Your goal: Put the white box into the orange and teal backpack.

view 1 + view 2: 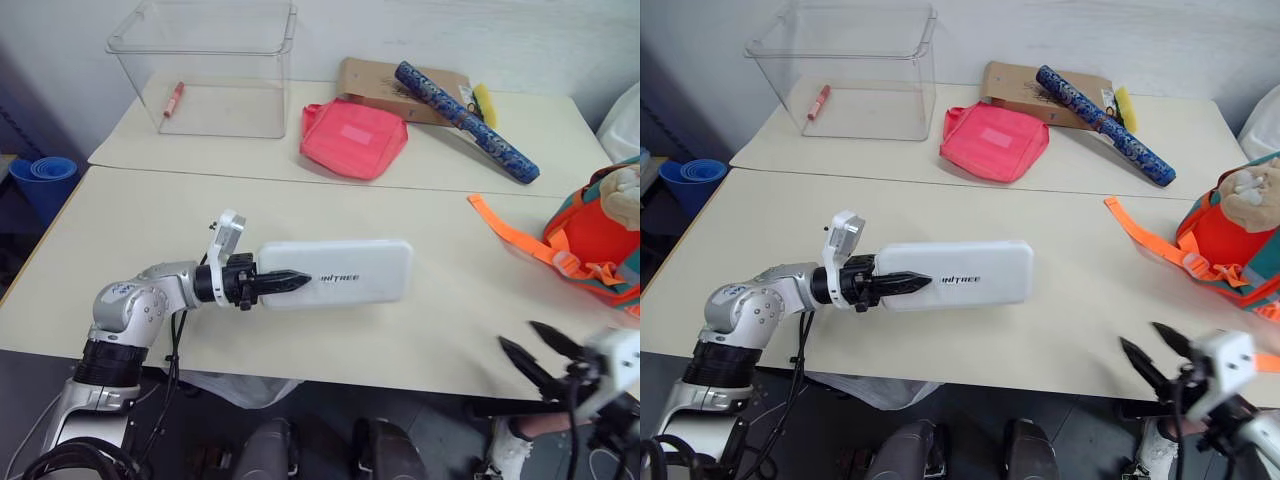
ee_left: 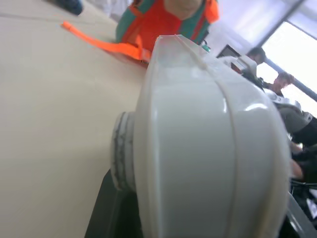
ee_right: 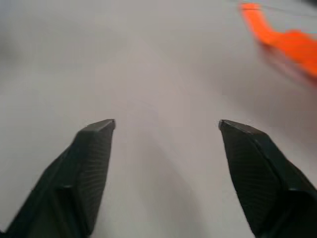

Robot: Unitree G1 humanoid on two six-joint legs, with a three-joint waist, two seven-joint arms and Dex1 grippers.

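Observation:
The white box [image 1: 345, 270] lies flat and lengthwise over the near table. My left gripper [image 1: 285, 281] is shut on its left end and points to the right. I cannot tell whether the box touches the tabletop. In the left wrist view the box [image 2: 208, 148] looms close, with the orange and teal backpack [image 2: 168, 20] beyond it. The backpack [image 1: 600, 235] sits at the table's right edge, a tan plush animal [image 1: 628, 195] on its front and an orange strap [image 1: 505, 228] trailing left. My right gripper [image 1: 520, 335] hangs open at the table's front right edge, with nothing between its fingers [image 3: 94, 163].
On the far table stand a clear plastic bin [image 1: 260, 100] holding a red marker [image 1: 174, 98], a pink pouch [image 1: 353, 138], a cardboard piece [image 1: 375, 80] and a blue patterned roll [image 1: 465, 120]. A blue object [image 1: 40, 180] sits on the floor at left. People [image 2: 277, 74] show beyond the backpack.

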